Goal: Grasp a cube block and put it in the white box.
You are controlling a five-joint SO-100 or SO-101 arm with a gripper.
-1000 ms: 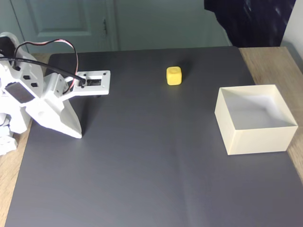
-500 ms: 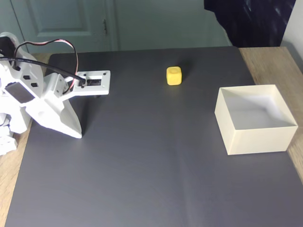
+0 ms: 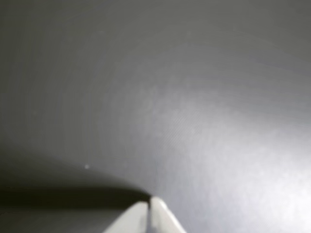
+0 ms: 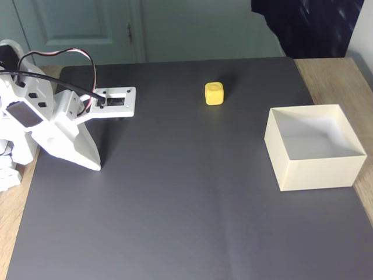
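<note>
Counter of light wood sits under a big dark grey mat that covers most of it. Behind it there is a pale green door, and a dark blue cloth hangs at the top right of the fixed view.

The white robot arm sits at the left edge of the mat, folded low, with a red and a black wire looping over it. Its fingers point down at the mat, with the tip just at the surface; whether it touches, I cannot tell. In the wrist view the two white fingers are pressed together with only a thin line between them. They hold nothing.

The cube block is small and yellow. It sits on the mat near the far side, well apart from the fingers.

The white box stands on the right side of the mat, close to its edge. It is open on top and pale inside. The cube block is outside it, up and to the left in the fixed view.
</note>
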